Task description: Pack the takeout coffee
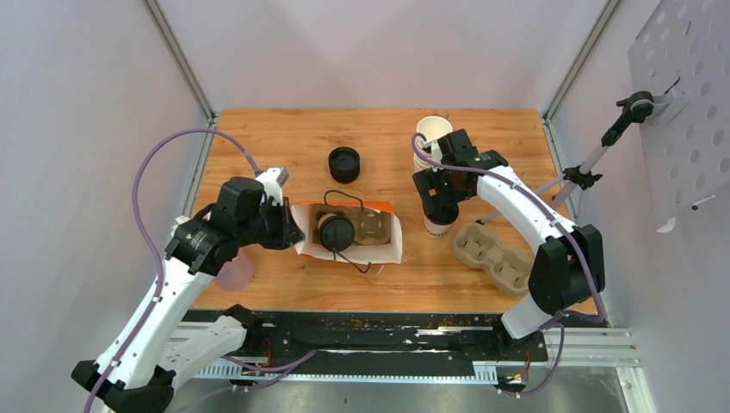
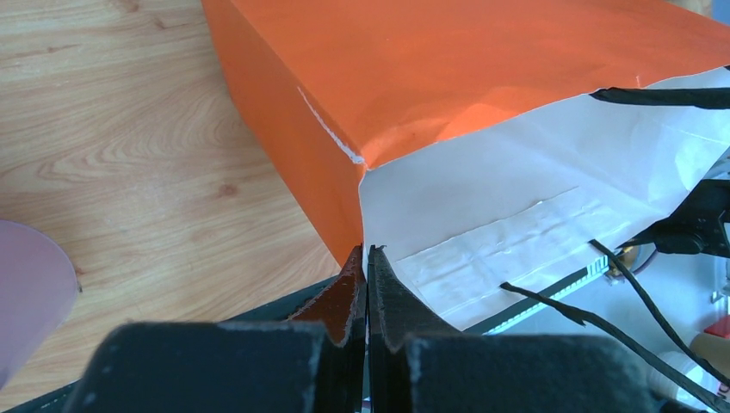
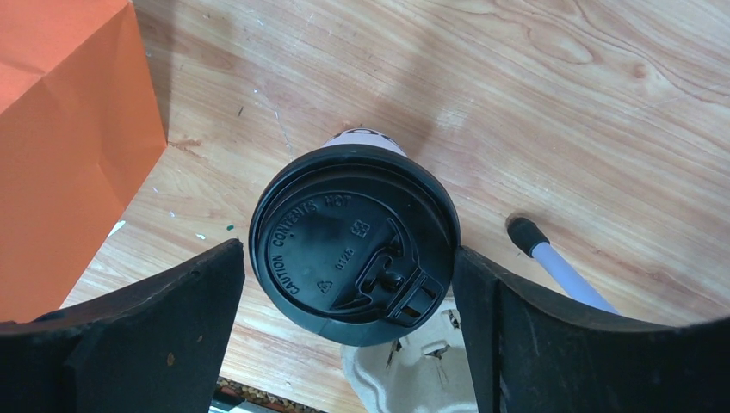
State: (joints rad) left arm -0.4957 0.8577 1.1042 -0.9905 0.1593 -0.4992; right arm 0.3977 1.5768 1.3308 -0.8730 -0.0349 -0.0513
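The orange paper bag (image 2: 448,69) is set open near the middle of the wooden table (image 1: 284,155), toward its near edge. The bag's white-lined rim is clamped between the closed fingers of the left gripper (image 2: 368,258). Inside the bag a brown moulded-pulp cup carrier (image 1: 372,225) is seen, and one small white paper cup with a round black plastic lid (image 1: 336,232) is seated in the carrier's left pocket. The second lidded white paper cup (image 3: 353,224) is stood upright on the table just right of the bag. The right gripper (image 3: 349,251) is held over it, fingers wide apart, one at each side of the lid; whether they press on it cannot be told. A loose pulp carrier (image 1: 495,255) is placed nearer the right edge.
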